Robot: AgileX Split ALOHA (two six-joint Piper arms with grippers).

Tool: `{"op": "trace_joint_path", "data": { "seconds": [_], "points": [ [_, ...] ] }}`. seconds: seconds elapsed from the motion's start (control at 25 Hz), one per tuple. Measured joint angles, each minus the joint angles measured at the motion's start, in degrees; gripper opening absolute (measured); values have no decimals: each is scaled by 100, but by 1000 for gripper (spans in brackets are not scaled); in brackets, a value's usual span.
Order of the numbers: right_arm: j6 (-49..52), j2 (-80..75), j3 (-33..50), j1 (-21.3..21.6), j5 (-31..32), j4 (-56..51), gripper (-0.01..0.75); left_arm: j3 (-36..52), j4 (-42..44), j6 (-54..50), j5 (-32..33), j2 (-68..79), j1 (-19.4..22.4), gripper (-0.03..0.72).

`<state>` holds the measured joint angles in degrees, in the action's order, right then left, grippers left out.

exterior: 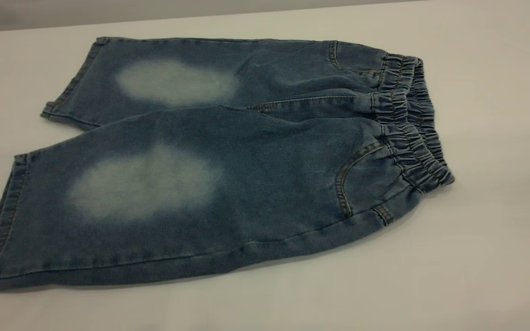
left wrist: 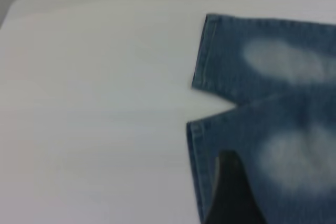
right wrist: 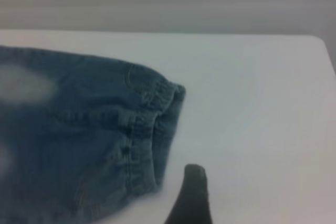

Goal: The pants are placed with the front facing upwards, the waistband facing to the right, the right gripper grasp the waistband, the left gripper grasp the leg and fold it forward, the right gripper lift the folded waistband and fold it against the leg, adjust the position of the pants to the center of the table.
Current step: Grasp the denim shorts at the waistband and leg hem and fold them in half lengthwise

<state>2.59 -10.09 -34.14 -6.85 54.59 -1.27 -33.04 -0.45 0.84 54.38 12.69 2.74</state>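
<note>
White bench (exterior: 490, 257) is filling the scene, and the pants (exterior: 228, 170) are lying flat and unfolded on it, front up, waistband (exterior: 412, 128) to the right, legs to the left. No fold looks started; every grasp is still to come. One finger of the left claw (left wrist: 231, 192) is hanging over the near leg hem, one finger of the right claw (right wrist: 191, 195) just beside the waistband; whether either is apart or together, I cannot tell.
</note>
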Motion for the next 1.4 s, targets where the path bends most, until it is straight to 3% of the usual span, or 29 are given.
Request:
{"op": "trace_joint_path", "data": {
  "seconds": [0.28, 0.56, 1.0, 1.28, 1.4],
  "points": [
    [150, -1602, -649, 0, -335, -326, 566, -612, -17, -11, -763, 1568, 0, 414],
    [111, -3037, -737, 0, -665, -809, 566, -1280, -355, -11, -1457, 3211, 0, 414],
    [-259, -4134, -737, 0, -2043, -1430, 566, -2495, -581, -11, -1611, 5683, 0, 414],
    [-500, -4664, -737, 0, -1998, -1580, 566, -2696, -919, 246, -1889, 6557, 0, 414],
    [-702, -4977, -737, 0, -1696, -1731, 566, -2711, -919, 246, -2032, 6738, 0, 414]
  ]
}}
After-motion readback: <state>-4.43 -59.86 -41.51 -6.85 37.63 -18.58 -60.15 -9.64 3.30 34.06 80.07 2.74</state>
